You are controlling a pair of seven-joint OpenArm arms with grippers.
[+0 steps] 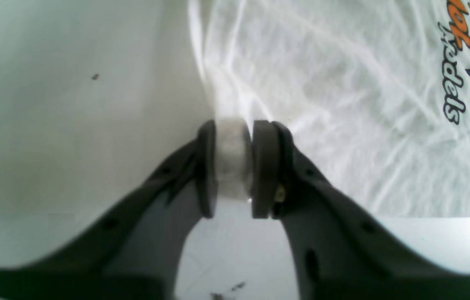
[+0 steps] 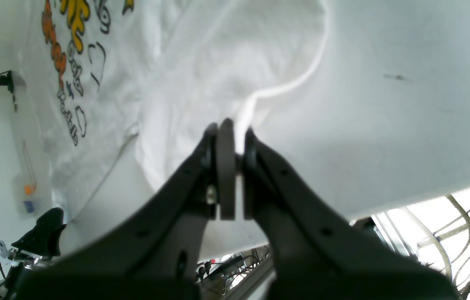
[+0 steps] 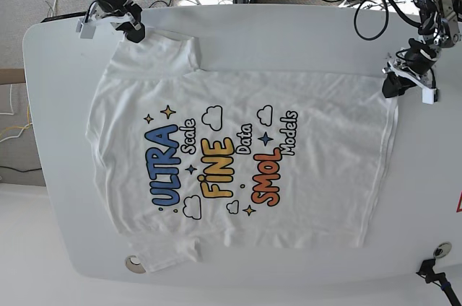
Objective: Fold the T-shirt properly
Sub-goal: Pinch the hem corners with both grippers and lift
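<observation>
bare table (image 3: pixel 433 198) margins, T-shirt (image 3: pixel 238 162) covering middle

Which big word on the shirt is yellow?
FINE, the middle word on the shirt. ULTRA beside it is blue, and SMOL is red-orange.

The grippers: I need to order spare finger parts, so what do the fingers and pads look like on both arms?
Both look alike. The left gripper and the right gripper each have two matte black fingers that curve inward from a wide base, with small holes along them. Each ends in a flat, dark rectangular pad, and a small brass-coloured screw shows beside one pad. From the base view, a white block sits at each wrist.
</observation>
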